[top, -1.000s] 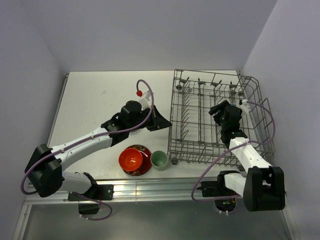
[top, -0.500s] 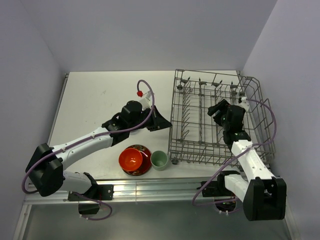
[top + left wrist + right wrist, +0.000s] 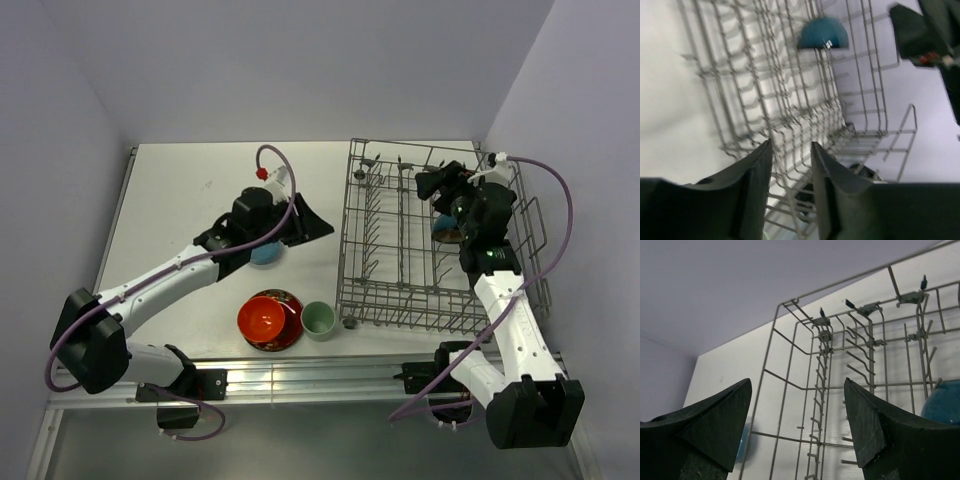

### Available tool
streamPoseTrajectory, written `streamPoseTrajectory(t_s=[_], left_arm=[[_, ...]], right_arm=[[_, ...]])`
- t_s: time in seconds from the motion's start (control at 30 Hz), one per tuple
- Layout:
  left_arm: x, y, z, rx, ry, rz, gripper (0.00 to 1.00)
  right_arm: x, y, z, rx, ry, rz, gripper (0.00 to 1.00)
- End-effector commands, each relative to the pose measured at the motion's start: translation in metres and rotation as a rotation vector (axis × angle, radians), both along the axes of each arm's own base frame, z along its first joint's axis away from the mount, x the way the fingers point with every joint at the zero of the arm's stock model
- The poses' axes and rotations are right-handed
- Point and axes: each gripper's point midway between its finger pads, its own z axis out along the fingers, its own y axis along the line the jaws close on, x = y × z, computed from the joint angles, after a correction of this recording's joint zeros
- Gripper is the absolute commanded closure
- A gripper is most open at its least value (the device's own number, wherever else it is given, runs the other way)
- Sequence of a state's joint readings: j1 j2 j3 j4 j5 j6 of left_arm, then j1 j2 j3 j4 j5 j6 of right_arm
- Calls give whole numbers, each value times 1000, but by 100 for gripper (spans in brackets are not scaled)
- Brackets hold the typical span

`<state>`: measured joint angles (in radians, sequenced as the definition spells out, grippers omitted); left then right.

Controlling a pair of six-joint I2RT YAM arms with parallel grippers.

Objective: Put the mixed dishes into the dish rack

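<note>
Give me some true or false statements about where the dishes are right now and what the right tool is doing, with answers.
1. The pale green cup stands inside the dish rack. False: it stands on the table, outside the rack's left side.
2. The orange-red bowl sits on the red patterned plate. True.
3. The right tool is open with nothing between its fingers. True.
4. The rack holds no dishes. False: one dark bowl lies in it.
</note>
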<state>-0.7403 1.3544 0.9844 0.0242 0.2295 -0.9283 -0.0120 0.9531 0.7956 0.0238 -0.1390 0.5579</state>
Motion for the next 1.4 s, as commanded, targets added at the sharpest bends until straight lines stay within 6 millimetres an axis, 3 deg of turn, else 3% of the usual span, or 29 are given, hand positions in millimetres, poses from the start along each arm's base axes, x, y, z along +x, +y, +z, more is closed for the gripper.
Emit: streamPoseTrajectory(t_s=[0.0, 0.07, 0.1, 0.17, 0.2, 0.33, 0.43, 0.63, 0.67, 0.73, 0.77, 0.9, 1.07, 1.23, 1.37], left_arm=[[28, 29, 35, 1, -88, 98, 54], [40, 49, 47, -11, -104, 151, 50], [44, 57, 42, 11, -84, 175, 50], [55, 75, 45, 42, -66, 231, 50], [58, 82, 41, 60, -42, 252, 50], [59, 111, 15, 148, 110, 337, 51], [62, 125, 7, 176, 169, 399, 52], [64, 161, -23, 323, 288, 511, 58], [54, 169, -33, 362, 345, 525, 59], [47, 172, -35, 380, 375, 528, 60], [33, 178, -43, 409, 450, 540, 60], [7, 188, -43, 448, 559, 562, 58], [-1, 198, -62, 549, 648, 587, 59], [1, 196, -88, 593, 713, 582, 61], [-9, 196, -96, 618, 764, 564, 68]], right_arm=[[-7, 8, 35, -22, -56, 57, 19], [-12, 12, 45, -24, -73, 74, 19], [-14, 11, 42, -27, -54, 69, 19], [-19, 27, 50, -30, -52, 106, 20], [-21, 29, 45, -37, -20, 104, 20], [-31, 52, 52, -72, 17, 132, 21], [-41, 69, 58, -72, 24, 193, 21], [-62, 90, 39, -27, 83, 295, 21], [-71, 94, 36, -5, 97, 319, 21], [-85, 103, 38, 31, 135, 379, 22], [-97, 104, 42, 48, 187, 386, 22], [-124, 107, 48, 38, 345, 434, 22], [-156, 107, 50, 40, 438, 484, 23], [-169, 98, 49, 27, 421, 463, 23], [-177, 98, 51, -2, 429, 501, 22]])
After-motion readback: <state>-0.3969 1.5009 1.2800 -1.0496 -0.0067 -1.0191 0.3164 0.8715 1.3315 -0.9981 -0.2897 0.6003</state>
